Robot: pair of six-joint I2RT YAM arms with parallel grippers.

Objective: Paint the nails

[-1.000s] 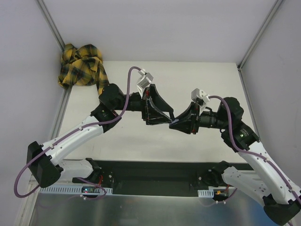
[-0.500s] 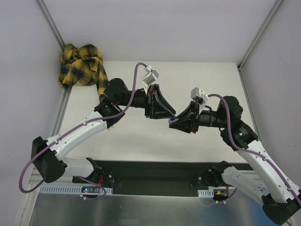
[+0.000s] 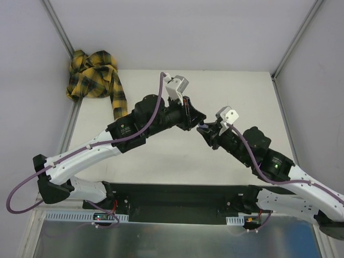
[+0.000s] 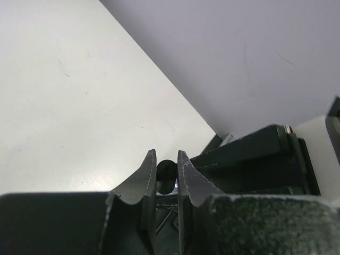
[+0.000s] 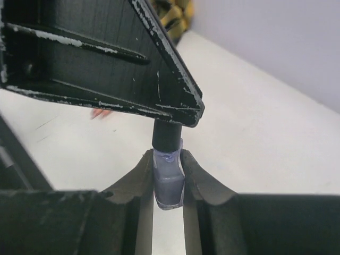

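In the top view my two grippers meet above the middle of the table. My right gripper (image 5: 167, 156) is shut on a small purple bottle (image 5: 169, 180), held upright. The bottle's black cap (image 5: 167, 136) rises into my left gripper (image 4: 166, 158), which is shut on that cap (image 4: 165, 172). From above, my left gripper (image 3: 194, 119) and right gripper (image 3: 208, 129) almost touch tip to tip. A yellow-black plaid sleeve (image 3: 94, 75) lies at the far left corner. The nails are hidden behind my left arm. Only a blurred pinkish tip (image 5: 101, 113) shows on the table.
The plaid sleeve (image 3: 115, 102) trails down from the corner to under my left arm. Grey walls with metal posts (image 3: 293, 48) close in the white table (image 3: 242, 91) on the far, left and right sides. A black rail (image 3: 172, 201) runs along the near edge.
My left gripper has swung right and shut on the bottle's cap. My right gripper has carried the bottle slightly farther from the base and turned to meet it.
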